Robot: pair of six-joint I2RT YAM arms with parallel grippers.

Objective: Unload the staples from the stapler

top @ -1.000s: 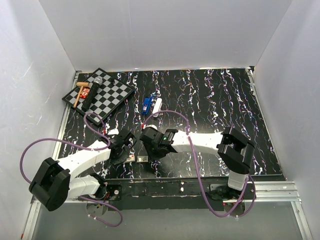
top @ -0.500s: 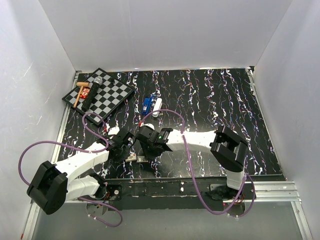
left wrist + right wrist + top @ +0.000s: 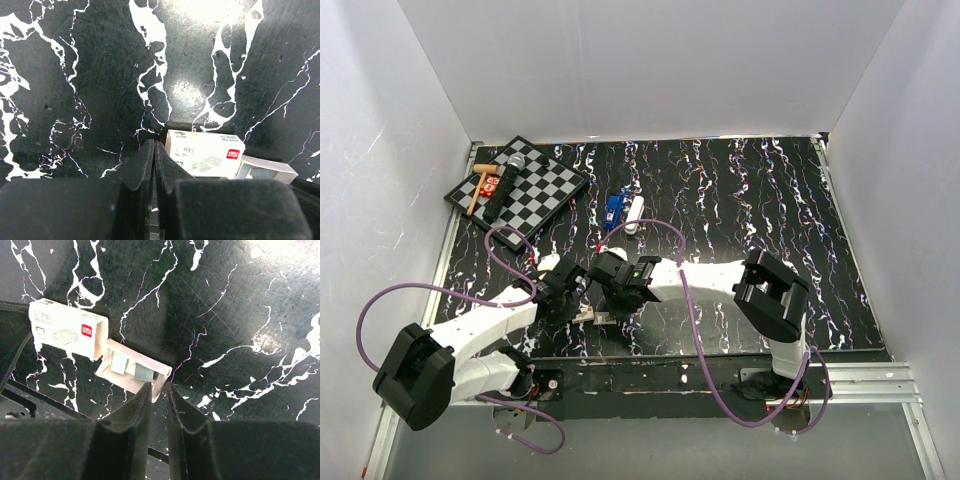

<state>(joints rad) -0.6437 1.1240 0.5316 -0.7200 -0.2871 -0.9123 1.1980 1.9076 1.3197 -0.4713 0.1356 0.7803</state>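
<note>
Stapler (image 3: pixel 622 210) untouched on bench (image 3: pixel 770 200).
Left end effector (image 3: pixel 154 143) closed, empty; right end effector (image 3: pixel 159 386) narrowly parted at staple tray (image 3: pixel 131 369) edge, grip unclear.

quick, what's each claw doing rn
left claw: closed, holding nothing
right claw: closing at the end of the staple tray, as far as it shows

The stapler (image 3: pixel 614 207) lies on the black marbled table (image 3: pixel 770 200), its blue arm beside its white arm, just right of a chessboard (image 3: pixel 538 188). Well apart from it, near the front edge, the left gripper (image 3: pixel 568 292) and the right gripper (image 3: pixel 618 290) are close together, with a small pale box (image 3: pixel 588 316) between them.
</note>
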